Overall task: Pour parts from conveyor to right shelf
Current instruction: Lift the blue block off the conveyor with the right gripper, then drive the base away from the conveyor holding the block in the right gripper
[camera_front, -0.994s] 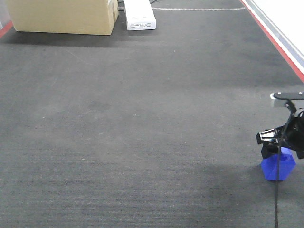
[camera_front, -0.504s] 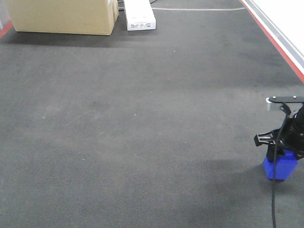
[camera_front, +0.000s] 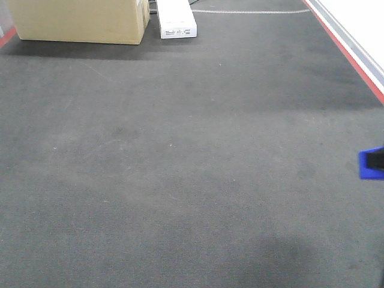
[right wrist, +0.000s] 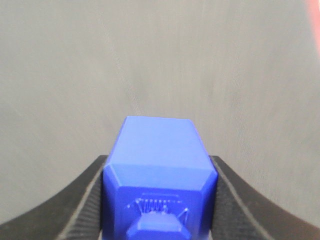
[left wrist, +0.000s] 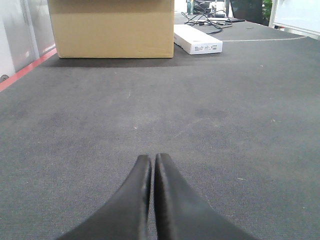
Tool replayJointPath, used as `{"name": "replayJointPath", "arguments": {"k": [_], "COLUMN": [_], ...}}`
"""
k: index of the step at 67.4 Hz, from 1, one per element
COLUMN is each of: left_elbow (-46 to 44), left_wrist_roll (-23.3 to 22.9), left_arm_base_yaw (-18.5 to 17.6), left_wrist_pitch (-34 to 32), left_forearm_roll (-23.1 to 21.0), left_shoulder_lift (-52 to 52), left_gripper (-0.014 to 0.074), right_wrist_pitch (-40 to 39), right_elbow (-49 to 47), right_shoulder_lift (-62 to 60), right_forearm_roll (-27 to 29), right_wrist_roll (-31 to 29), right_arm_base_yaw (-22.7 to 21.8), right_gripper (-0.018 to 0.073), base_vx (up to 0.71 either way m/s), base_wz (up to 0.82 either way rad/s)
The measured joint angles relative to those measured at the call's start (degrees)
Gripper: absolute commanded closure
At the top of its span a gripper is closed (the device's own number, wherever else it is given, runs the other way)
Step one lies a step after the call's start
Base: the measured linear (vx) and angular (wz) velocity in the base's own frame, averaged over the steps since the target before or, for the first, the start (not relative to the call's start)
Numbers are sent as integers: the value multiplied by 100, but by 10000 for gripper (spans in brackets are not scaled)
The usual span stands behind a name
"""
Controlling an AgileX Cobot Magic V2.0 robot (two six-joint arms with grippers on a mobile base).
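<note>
Up high on the front-facing view, looking down and ahead along the conveyor (camera_front: 180, 150), wide. Down low on the left wrist, skimming the belt past the pressed-together left gripper (left wrist: 151, 159), facing the same far end, sharing the cardboard box (camera_front: 78, 21) and white carton (camera_front: 177, 21). In tight on the right wrist, over the blue part (right wrist: 159, 142) clamped in the right gripper (right wrist: 159, 162); same part at the front view's right edge.

Industrial workshop, red-railed conveyor belt (camera_front: 180, 168), cardboard carton (camera_front: 78, 21)
</note>
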Motion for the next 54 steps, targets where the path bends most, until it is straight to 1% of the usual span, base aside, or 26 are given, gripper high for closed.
{"name": "replayJointPath", "arguments": {"k": [18,32,38,44,54], "left_elbow": [0,0,0,0,0], "left_wrist_roll": [0,0,0,0,0], "left_arm_base_yaw": [0,0,0,0,0], "left_wrist_pitch": [0,0,0,0,0], "left_forearm_roll": [0,0,0,0,0], "left_shoulder_lift": [0,0,0,0,0], "left_gripper": [603,603,603,603,603], "right_wrist_pitch": [-776,-1399,-1653,-1908,-2047], "right_elbow": [1320,2368,2761,3084,3276], "right_shoulder_lift": [-2472,-3910,-4201,-4333,-4347], "right_forearm_roll": [337,408,408,408,421], "right_wrist_roll": [-48,-58,-71,-229,-365], "right_arm_base_yaw": [0,0,0,0,0], "right_gripper": [564,564,564,564,564], "base_vx": [0,0,0,0,0], "base_wz": [0,0,0,0,0]}}
